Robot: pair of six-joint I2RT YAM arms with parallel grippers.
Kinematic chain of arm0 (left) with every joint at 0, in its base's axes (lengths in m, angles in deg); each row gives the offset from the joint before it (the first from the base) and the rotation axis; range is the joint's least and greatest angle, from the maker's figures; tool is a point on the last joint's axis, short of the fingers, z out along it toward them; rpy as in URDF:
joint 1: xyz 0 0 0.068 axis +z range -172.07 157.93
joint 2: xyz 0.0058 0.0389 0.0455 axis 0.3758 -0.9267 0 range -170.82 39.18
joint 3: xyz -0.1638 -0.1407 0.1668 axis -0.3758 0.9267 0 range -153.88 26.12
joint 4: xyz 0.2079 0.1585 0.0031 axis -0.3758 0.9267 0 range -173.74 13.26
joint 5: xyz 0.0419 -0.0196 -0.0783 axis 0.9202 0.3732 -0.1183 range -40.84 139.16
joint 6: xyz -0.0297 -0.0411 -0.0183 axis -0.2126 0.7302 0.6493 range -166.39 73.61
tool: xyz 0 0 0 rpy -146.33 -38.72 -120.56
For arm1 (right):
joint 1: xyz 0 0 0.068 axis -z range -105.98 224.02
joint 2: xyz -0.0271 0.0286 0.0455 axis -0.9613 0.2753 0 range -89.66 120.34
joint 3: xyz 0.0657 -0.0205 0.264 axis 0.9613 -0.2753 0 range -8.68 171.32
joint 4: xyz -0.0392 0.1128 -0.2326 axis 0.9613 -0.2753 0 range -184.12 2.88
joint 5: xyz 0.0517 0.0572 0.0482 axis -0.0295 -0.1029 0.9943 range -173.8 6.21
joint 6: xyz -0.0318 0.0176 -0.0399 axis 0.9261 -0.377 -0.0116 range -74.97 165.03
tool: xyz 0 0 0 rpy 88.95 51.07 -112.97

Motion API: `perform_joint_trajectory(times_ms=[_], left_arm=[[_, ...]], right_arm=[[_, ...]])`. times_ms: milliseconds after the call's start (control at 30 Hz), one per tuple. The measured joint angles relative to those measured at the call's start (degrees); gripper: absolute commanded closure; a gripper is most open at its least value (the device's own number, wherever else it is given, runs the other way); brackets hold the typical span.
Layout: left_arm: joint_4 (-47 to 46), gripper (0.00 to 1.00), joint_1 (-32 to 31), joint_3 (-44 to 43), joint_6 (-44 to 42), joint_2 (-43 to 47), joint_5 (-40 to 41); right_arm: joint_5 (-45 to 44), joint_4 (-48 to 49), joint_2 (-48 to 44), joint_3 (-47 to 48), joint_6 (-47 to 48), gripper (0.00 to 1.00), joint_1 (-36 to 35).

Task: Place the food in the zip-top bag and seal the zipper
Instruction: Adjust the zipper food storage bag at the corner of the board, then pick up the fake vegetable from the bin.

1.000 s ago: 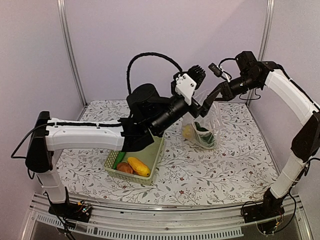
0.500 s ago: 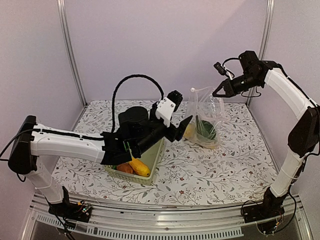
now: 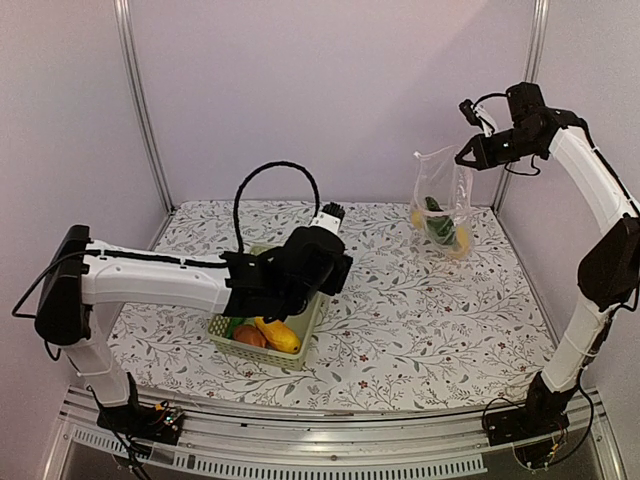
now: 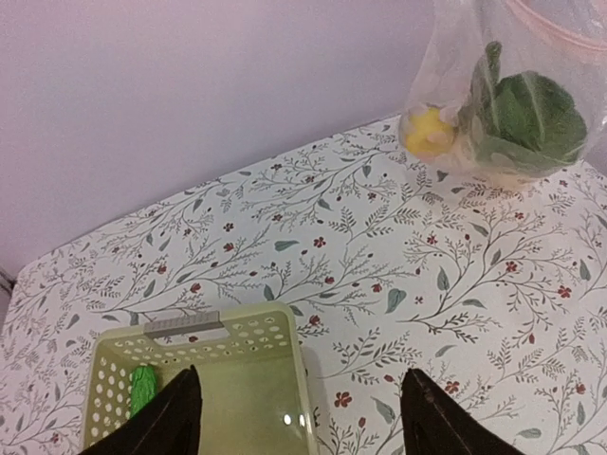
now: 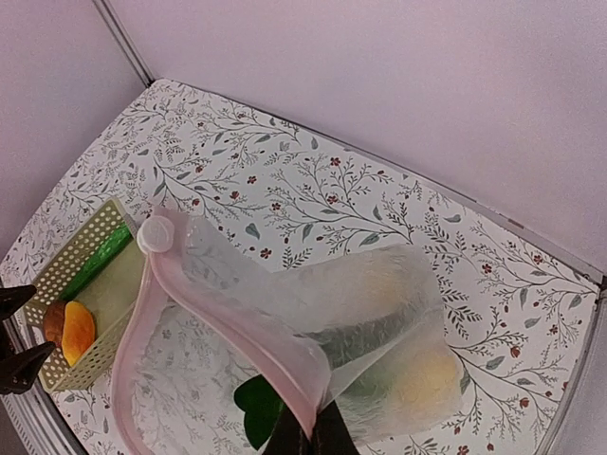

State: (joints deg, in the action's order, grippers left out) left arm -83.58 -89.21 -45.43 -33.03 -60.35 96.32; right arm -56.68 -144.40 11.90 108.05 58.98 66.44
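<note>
The clear zip-top bag hangs in the air at the back right, with my right gripper shut on its mouth edge. The right wrist view shows the pink zipper gaping open above my right gripper. A yellow lemon and green bok choy lie inside the bag. My left gripper is open and empty over the far end of the pale green basket. The basket holds a cucumber, an orange-yellow piece and a reddish-brown round one.
The basket sits on the flowered tablecloth left of centre, under my left arm. Purple walls and metal posts close off the back and sides. The left arm's black cable loops above the basket.
My left arm has drawn back from the bag and dropped over the basket, its jaws a little narrower. My right gripper has carried the bag up and to the right.
</note>
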Motion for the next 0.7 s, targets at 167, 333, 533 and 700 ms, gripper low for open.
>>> perform_joint_trajectory(times_ms=[167,333,533,700], left_arm=[[13.8,0.31,3.9,-2.6,9.9,-0.7,-1.0],[21.7,0.35,9.0,-3.5,14.6,-0.7,-5.8],[28.7,0.37,13.3,-1.6,16.3,2.2,-12.0],[32.7,0.41,18.2,-0.9,16.8,4.4,-17.3]], right_arm=[[0.5,0.8,-0.5,-2.0,0.1,1.0,0.0],[4.5,0.7,-0.7,-9.3,1.1,1.0,-0.1],[8.6,0.2,-1.1,-14.5,2.7,1.0,-1.2],[9.5,0.3,-3.5,-15.6,3.5,1.0,-1.9]])
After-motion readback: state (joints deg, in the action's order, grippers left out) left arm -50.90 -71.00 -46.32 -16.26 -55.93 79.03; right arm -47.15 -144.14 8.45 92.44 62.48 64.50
